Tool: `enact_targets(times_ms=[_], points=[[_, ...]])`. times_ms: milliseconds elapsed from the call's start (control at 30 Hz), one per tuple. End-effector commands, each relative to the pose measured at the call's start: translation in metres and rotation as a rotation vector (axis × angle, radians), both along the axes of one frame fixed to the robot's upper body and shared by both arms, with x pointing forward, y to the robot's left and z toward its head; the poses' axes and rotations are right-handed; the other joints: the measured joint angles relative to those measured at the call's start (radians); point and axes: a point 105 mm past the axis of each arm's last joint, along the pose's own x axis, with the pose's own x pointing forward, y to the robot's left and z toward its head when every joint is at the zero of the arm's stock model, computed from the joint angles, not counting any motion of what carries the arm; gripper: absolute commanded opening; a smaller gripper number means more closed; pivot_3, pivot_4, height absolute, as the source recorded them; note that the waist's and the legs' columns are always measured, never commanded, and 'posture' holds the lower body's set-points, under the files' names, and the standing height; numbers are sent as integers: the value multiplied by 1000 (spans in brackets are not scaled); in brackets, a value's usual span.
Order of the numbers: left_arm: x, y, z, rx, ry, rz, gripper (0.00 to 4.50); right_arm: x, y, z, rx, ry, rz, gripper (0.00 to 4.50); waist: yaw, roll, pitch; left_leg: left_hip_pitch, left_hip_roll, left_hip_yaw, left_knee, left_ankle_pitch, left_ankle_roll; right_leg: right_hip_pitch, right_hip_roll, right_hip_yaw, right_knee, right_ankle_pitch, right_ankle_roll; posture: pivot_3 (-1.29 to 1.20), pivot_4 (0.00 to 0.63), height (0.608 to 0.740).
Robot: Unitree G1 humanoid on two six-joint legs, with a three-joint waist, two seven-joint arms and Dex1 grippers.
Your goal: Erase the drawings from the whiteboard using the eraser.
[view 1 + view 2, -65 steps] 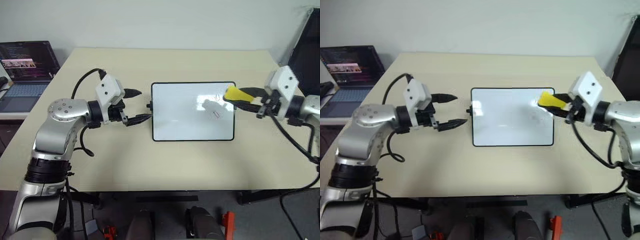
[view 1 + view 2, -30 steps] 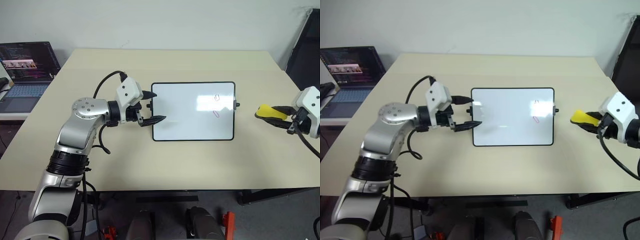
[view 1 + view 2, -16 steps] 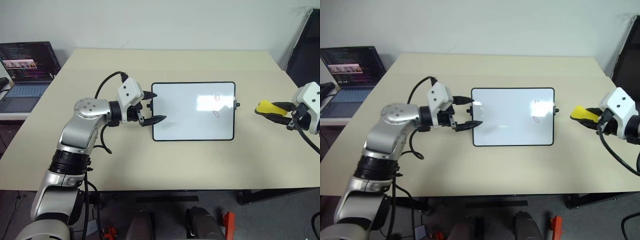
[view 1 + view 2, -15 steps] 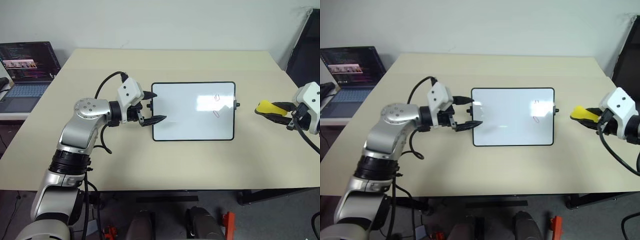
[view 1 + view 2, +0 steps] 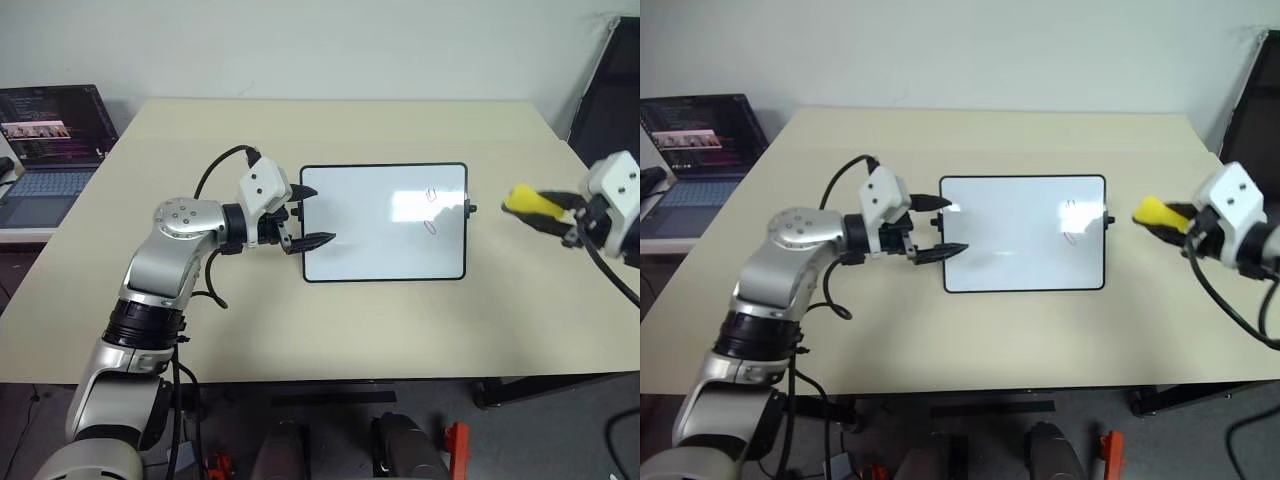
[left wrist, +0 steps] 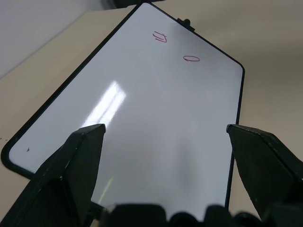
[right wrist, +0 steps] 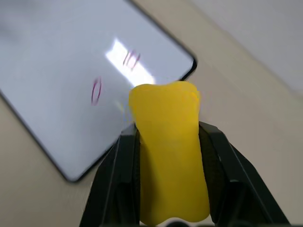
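At frame centre we see the whiteboard (image 5: pixel 384 222) flat on the table (image 5: pixel 300 330), two red drawings (image 5: pixel 432 210) near its right edge. Our right gripper (image 5: pixel 545 208), at right, pinches the eraser (image 5: pixel 528 201) just off that edge. Our left gripper (image 5: pixel 308 215) holds its jaws spread at the board's left edge.

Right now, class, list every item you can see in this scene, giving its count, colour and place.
Flat white whiteboard with thin black frame: one, mid-table.
Thin red marker drawings: two, near the board's right side.
Beige table: one, under everything.
Open laptop: one, dark, far left, off the table.
Bright yellow block eraser: one, right of the board, in the air.
Left gripper: open, fingers straddling the board's left edge.
Right gripper: shut on the eraser.
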Motion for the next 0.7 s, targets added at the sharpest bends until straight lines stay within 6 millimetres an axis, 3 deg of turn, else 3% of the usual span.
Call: enact_targets(times_ms=[33, 133, 300, 533, 700], points=[[0, -7, 11, -4, -50, -23, 4500, 22, 17, 11, 69, -124, -60, 1317, -3, 0, 0, 0, 0, 0, 0, 0, 0, 0, 0, 0, 0, 0, 0, 0, 150, 740], [1, -9, 12, -7, -53, -28, 4500, 39, 27, 6, 131, -166, -105, 1317, -2, 0, 0, -1, 0, 0, 1, 0, 0, 0, 0, 0, 0, 2, -3, 0, 150, 740], [1, -7, 12, -6, -55, -25, 4500, 55, 54, -21, 177, -159, -122, 1317, 0, 0, 0, -2, 0, 0, 0, 0, 0, -1, -1, -1, 0, 2, -3, 0, 150, 740], [0, -6, 12, -5, -53, -21, 4500, 74, 44, -48, 168, -126, -229, 1317, 1, 0, 0, -1, -1, 0, 0, 0, 0, -1, -1, -1, 0, 2, -3, 0, 150, 740], [1, -6, 12, -3, -56, -18, 4500, 77, 52, -74, 153, -60, -194, 1317, -6, 0, 0, 0, -1, 0, 0, 0, 0, 0, -1, 0, 1, 2, -3, 0, 150, 740]])
